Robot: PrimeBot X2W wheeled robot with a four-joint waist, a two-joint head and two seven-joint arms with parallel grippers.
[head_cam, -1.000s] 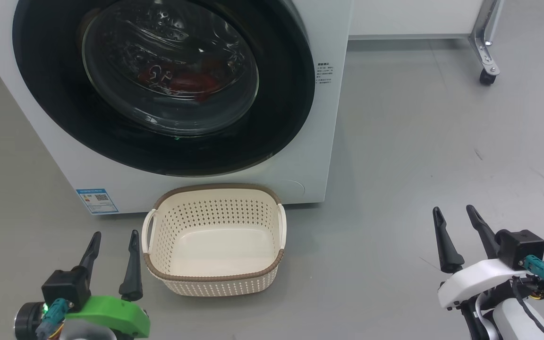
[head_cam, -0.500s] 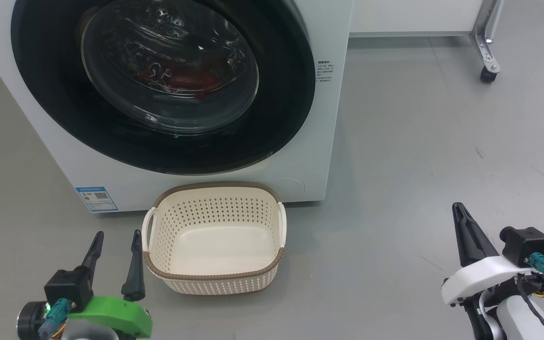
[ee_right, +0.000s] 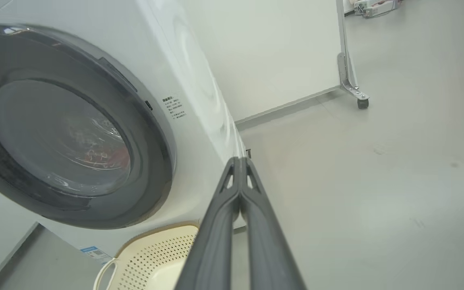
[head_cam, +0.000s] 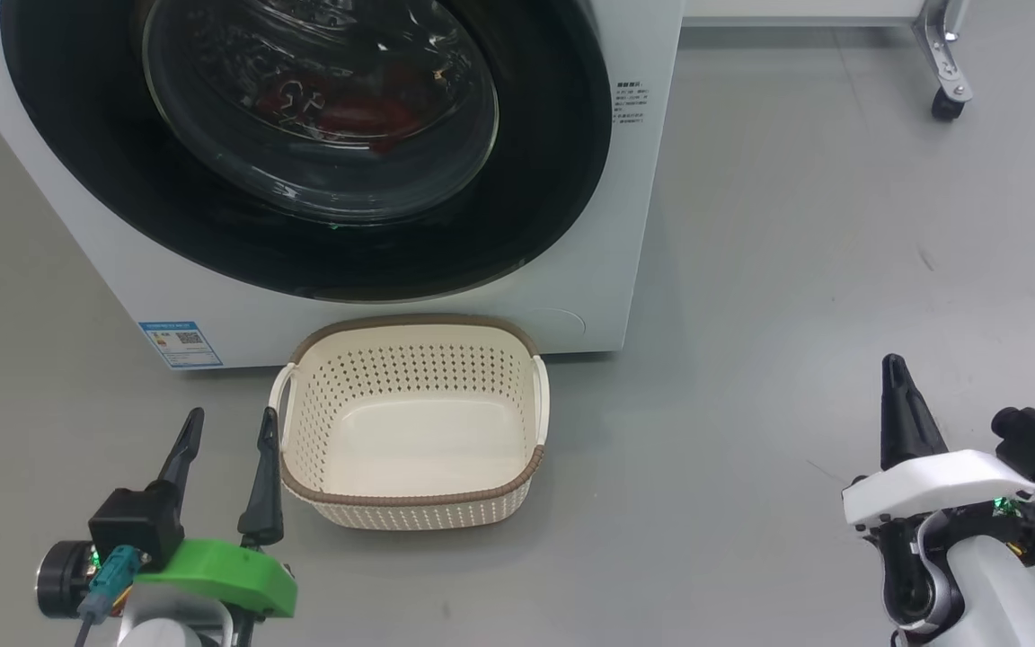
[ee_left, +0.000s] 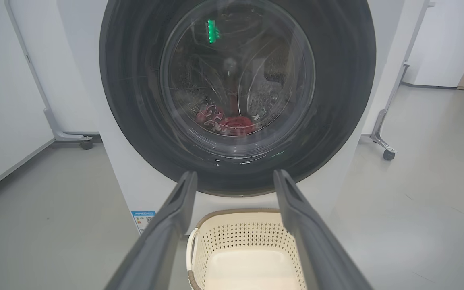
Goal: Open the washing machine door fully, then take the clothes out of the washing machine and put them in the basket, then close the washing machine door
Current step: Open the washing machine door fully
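Note:
The white washing machine (head_cam: pixel 607 225) stands ahead with its round black-rimmed door (head_cam: pixel 535 180) closed against the front. Behind the glass bowl lie red clothes (head_cam: pixel 347 108), also visible in the left wrist view (ee_left: pixel 226 121). A cream perforated basket (head_cam: pixel 414 503) with a brown rim sits empty on the floor just before the machine. My left gripper (head_cam: pixel 228 427) hovers open beside the basket's left handle, holding nothing. My right gripper (head_cam: pixel 897 368) is at the lower right, well off to the machine's right, with its fingers (ee_right: pixel 238 177) pressed together and nothing between them.
A blue label sticker (head_cam: pixel 179 343) marks the machine's lower left front. A metal frame leg on a caster (head_cam: pixel 947 101) stands at the back right. Open grey floor stretches to the right of the machine and basket.
My right gripper has shut and turned. The head camera has tilted, so the machine and basket sit higher in the picture. The left gripper stays open.

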